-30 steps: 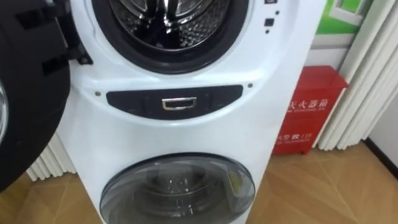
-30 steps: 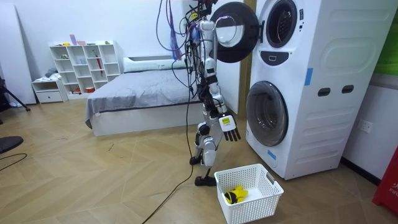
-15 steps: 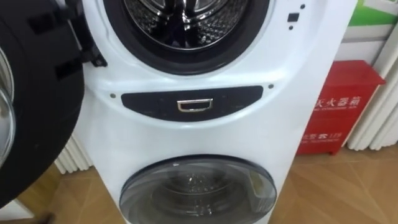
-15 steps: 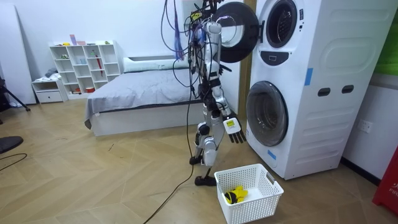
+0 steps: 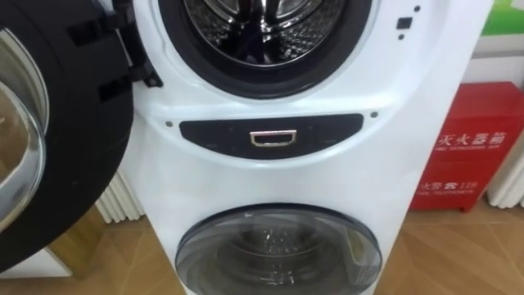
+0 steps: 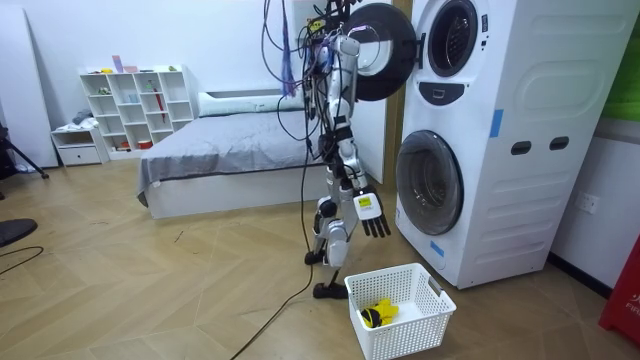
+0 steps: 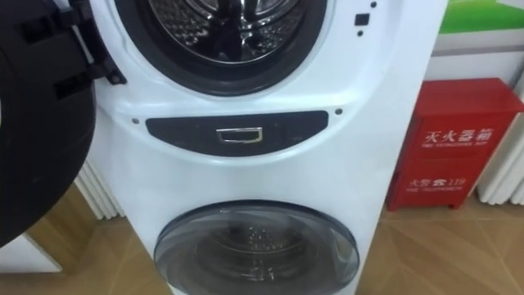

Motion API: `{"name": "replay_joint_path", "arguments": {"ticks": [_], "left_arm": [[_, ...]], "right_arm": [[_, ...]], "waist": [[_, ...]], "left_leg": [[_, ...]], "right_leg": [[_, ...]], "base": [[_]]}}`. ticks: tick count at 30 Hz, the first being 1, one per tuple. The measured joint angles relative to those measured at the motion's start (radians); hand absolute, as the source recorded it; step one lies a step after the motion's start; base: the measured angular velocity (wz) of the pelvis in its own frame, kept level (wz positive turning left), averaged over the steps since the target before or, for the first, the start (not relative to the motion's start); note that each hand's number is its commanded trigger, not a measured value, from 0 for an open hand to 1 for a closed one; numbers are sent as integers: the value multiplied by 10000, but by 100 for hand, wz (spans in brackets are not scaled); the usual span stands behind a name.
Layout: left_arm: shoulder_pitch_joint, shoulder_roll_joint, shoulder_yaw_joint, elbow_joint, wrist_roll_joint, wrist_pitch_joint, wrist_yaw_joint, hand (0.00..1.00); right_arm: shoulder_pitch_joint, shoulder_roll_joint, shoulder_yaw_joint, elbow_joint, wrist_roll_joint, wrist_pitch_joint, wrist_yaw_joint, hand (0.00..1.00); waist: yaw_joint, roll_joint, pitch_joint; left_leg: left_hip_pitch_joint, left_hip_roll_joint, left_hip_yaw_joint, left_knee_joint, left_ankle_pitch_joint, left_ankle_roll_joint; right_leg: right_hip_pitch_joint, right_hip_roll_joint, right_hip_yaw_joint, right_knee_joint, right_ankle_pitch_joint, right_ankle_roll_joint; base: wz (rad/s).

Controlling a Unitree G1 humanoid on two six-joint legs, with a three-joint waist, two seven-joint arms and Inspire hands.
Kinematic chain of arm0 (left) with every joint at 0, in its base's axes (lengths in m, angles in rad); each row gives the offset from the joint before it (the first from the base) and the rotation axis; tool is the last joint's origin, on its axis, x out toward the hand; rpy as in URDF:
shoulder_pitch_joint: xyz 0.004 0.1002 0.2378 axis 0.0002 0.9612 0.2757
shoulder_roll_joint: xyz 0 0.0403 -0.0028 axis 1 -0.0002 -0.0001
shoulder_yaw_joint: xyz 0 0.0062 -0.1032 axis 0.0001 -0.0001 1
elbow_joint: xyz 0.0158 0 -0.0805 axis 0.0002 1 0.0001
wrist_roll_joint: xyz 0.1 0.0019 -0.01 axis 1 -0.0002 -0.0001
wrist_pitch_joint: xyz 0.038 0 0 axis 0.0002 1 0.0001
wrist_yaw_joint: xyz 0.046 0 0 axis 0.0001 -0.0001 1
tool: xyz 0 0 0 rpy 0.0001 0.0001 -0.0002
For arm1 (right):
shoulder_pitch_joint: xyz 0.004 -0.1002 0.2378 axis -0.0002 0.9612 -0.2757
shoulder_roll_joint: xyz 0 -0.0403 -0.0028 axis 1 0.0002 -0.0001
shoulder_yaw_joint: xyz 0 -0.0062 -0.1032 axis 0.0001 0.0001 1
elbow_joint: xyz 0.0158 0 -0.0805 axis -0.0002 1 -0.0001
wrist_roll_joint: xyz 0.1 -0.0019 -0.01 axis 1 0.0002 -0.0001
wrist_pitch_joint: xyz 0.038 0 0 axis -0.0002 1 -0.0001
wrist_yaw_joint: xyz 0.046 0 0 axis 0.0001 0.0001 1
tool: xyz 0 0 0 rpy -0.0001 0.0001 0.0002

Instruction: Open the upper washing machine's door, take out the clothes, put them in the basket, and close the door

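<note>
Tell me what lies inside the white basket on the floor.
Inside the basket lies one small yellow item with a dark part, towards the room view's left. It is too small to identify. The near wall covers the front of the bottom, so anything there is hidden.

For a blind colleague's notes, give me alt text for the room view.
A humanoid robot stands facing a stacked washing machine whose upper door is open and lower door shut, its right hand hanging open. A white basket holding a yellow item sits on the floor nearby.
</note>
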Motion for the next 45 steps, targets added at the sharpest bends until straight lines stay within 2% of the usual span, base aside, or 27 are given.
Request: {"name": "replay_joint_path", "arguments": {"ticks": [3,5,6,8,10,13,16,19,21,24,25,28,29,32,34,35,37,38,40,41,43,45], "left_arm": [[-14,42,265,-1,4,28,28,0],[-25,84,720,-11,5,44,69,0],[-38,235,1037,-12,-12,45,193,0],[-52,627,1471,-11,-11,50,325,0],[-181,1350,1785,-25,2,50,499,0],[-418,1959,1816,-72,310,91,776,0],[-825,2138,1802,-121,473,105,881,0],[-932,2153,1723,-122,475,107,924,0],[-1145,2151,1652,-234,834,133,1047,0],[-1161,2131,1286,-987,987,210,1412,0],[-1185,2131,1188,-1260,1246,231,1625,0],[-1242,2058,798,-1765,1352,233,1930,0],[-1243,2010,784,-1849,1351,233,1959,0],[-1295,1552,797,-2357,1339,240,2013,0],[-1292,988,919,-2997,1338,234,2042,0],[-1292,827,967,-3180,1338,230,2100,0],[-1292,-27,1120,-4059,1363,105,2332,0],[-1292,-255,1118,-4317,1367,38,2381,0],[-1207,-1117,1105,-5560,1365,-147,2404,0],[-1135,-1341,1105,-5895,1365,-207,2405,0],[-613,-2266,1043,-7224,1381,-444,2404,0],[-293,-2708,683,-7886,1352,-707,2397,0]], "right_arm": [[9,-2,-46,-3,-19,3,-30,0],[7,-38,-91,-51,-75,1,-87,0],[19,-57,-91,-110,-97,0,-136,0],[15,-81,-171,-111,-81,0,-121,0],[73,-117,-190,-114,-79,3,-79,0],[117,-152,-186,-158,-217,105,62,0],[159,-233,-179,-169,-429,190,258,0],[138,-297,-165,-170,-442,203,354,0],[148,-298,-162,-167,-603,198,472,0],[95,-273,-162,-163,-640,198,709,0],[-41,-237,-161,-90,-685,191,812,0],[-344,-267,-78,148,-735,190,1131,0],[-376,-267,-62,155,-742,191,1166,0],[-464,-243,4,276,-886,201,1361,0],[-450,-225,61,286,-1116,194,1489,0],[-446,-224,60,291,-1139,194,1532,0],[-572,-226,52,540,-1200,173,1633,0],[-647,-219,90,687,-1195,172,1664,0],[-767,-84,402,996,-1207,172,1713,0],[-835,-29,428,1002,-1202,170,1766,0],[-1079,19,593,1107,-1151,161,1959,0],[-1206,51,712,1212,-1065,68,2020,0]], "waist": [[25,25,2],[97,40,-2],[98,40,-1],[107,39,-1],[117,38,2],[252,73,21],[328,92,34],[327,113,43],[249,74,64],[201,-22,115],[-15,-107,176],[-113,-239,254],[-148,-242,256],[-257,-258,261],[-258,-327,293],[-258,-348,301],[-268,-415,303],[-290,-457,307],[-322,-714,301],[-323,-774,298],[-478,-926,295],[-513,-987,301]], "left_leg": [[17,-3,-141,0,0,0],[30,-2,-137,0,0,-1],[30,-2,-146,-1,0,-1],[27,-1,-129,-1,0,-1],[27,-8,-127,2,0,-1],[-9,-16,-143,10,-2,-2],[-6,-26,-196,19,-8,-8],[-24,-43,-270,76,-7,-6],[-95,-97,-544,149,1,4],[-162,-159,-789,218,18,31],[-203,-194,-1040,289,22,37],[-407,-268,-1252,405,57,88],[-455,-291,-1298,431,66,101],[-516,-340,-1410,483,104,152],[-519,-398,-1438,462,149,186],[-517,-416,-1438,460,169,201],[-525,-526,-1496,361,258,279],[-540,-558,-1541,351,275,298],[-715,-734,-1671,374,383,378],[-745,-759,-1675,375,417,400],[-804,-868,-1712,404,507,500],[-885,-886,-1743,511,546,565]], "right_leg": [[16,-1,-141,-20,0,0],[23,0,-126,-26,-1,0],[27,1,-127,-26,0,0],[33,4,-116,-24,-1,0],[37,1,-111,-14,-1,1],[59,-8,-114,-8,-1,1],[104,-12,-154,-26,-5,3],[141,-23,-215,-45,-7,2],[153,-57,-402,-34,-11,8],[251,-105,-558,-26,-22,29],[368,-129,-727,-16,-23,31],[343,-183,-649,-20,-19,50],[343,-194,-656,-37,-13,63],[364,-236,-663,-3,15,108],[375,-283,-663,-2,24,123],[366,-303,-664,1,28,130],[350,-412,-669,-5,50,205],[342,-445,-687,-15,48,220],[283,-584,-632,-20,-16,339],[253,-608,-624,-6,-14,346],[242,-711,-595,-10,29,432],[230,-716,-411,-18,43,510]], "base": [[10],[0],[0],[0],[2],[0],[5],[8],[27],[32],[49],[36],[24],[18],[6],[4],[10],[23],[23],[11],[7],[8]]}}
